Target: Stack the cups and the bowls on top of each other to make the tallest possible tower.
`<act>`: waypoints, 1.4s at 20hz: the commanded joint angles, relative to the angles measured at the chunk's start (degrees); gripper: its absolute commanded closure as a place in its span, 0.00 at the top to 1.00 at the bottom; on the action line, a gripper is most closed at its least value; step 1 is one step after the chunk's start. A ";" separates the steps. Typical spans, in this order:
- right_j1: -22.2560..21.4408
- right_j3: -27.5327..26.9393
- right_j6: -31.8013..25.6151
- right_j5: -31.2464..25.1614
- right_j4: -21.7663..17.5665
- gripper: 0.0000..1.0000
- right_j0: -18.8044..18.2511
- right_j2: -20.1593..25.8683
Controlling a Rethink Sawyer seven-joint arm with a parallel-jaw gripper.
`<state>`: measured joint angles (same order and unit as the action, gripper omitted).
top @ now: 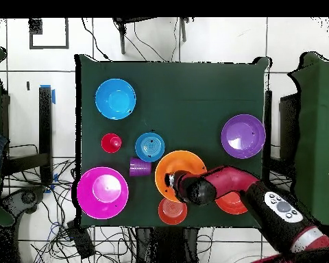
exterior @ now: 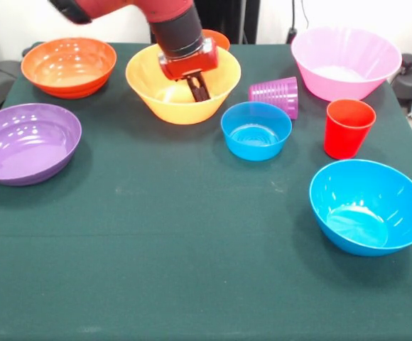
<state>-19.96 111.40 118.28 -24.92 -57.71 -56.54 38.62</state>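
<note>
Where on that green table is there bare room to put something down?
The widest bare stretch is the front strip of the table, nearest the front camera, below the purple bowl and left of the large blue bowl. It is crowded at the back, around the large orange bowl where the tool hangs, beside the small blue bowl, purple cup and red cup.

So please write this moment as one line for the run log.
end effector: inside large orange bowl, grip unclear | purple cup: on its side | red cup: upright | stacking: none visible
</note>
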 commanded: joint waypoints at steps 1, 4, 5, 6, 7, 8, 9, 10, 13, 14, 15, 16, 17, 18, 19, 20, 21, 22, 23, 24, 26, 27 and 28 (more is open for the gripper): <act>-8.55 -12.10 16.01 19.97 -18.77 0.00 14.56 -16.56; -7.59 -15.88 17.41 27.68 -15.01 0.00 21.18 -26.19; -6.87 -16.86 16.62 29.93 -12.72 0.00 22.79 -28.82; -5.80 -17.93 15.27 32.83 -9.43 0.00 24.79 -32.24; -4.74 -19.00 13.93 35.74 -6.14 0.00 26.79 -35.66; -3.03 -20.01 11.96 39.49 -1.67 0.00 28.94 -39.63; -2.28 -20.12 10.13 41.41 0.99 0.00 29.49 -41.11; -1.48 -20.23 7.92 43.52 3.51 0.00 30.15 -42.69; 0.11 -20.20 3.05 47.72 8.16 0.00 30.56 -44.80; 0.71 -20.39 2.08 48.87 8.98 0.00 30.39 -44.99; 1.17 -20.60 1.80 49.66 9.42 0.00 30.09 -44.99; 1.64 -20.82 1.52 50.44 9.86 0.00 29.79 -45.00; 1.73 -20.98 1.45 50.70 9.77 0.00 29.68 -45.00; 2.00 -21.35 1.32 51.25 9.66 0.00 29.41 -44.91; 1.76 -21.50 1.78 51.00 8.95 0.00 29.09 -44.46; 1.60 -21.96 2.39 50.71 7.73 0.00 28.42 -43.58; 1.35 -22.34 3.08 50.15 6.64 0.00 27.99 -42.88; 1.06 -22.78 3.88 49.65 5.37 0.00 27.46 -42.02; 0.66 -23.01 4.49 49.26 4.48 0.00 27.20 -41.48; 0.24 -23.29 5.08 48.97 3.50 0.00 26.89 -40.79; -1.21 -23.09 5.81 48.57 2.57 0.00 26.91 -40.09; -1.93 -22.77 6.19 48.45 2.39 0.00 26.95 -39.86; -2.65 -22.59 6.43 48.53 2.51 0.00 27.11 -39.73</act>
<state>-22.07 94.99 123.03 25.48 -51.72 -30.05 -4.12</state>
